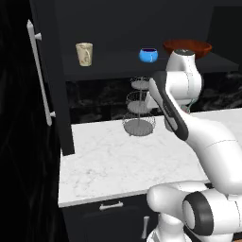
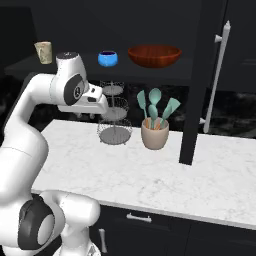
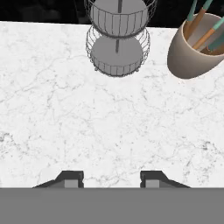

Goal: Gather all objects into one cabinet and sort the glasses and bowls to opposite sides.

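- step in hand, as i judge it: between carries. the gripper [image 3: 112, 178] hangs over bare bench [image 3: 65, 109], fingers [image 3: 70, 178] spread with nothing between them.
- on the cabinet [image 1: 118, 28] shelf [image 1: 118, 66] stand the beige cup [image 1: 84, 54], the blue bowl [image 1: 148, 55] and the brown bowl [image 2: 154, 55].
- measured from the blue bowl: the beige cup is well off toward the handled door [image 1: 40, 75], the brown bowl just beside it on the other side. so the cup and the bowls already sit at opposite ends.
- the orange-red cup i cannot find here; the next move likely calls for locating it, then setting it by the beige cup, far from the blue bowl.
- materials: the bench is white marble with grey veining; the wire stand [image 2: 114, 117] below the blue bowl has three round mesh tiers; the utensil pot [image 2: 154, 134] beside it is smooth, rounded, beige.
- the blue bowl looks glossy and small, the brown bowl wide and shallow, the cup straight-sided and mottled.
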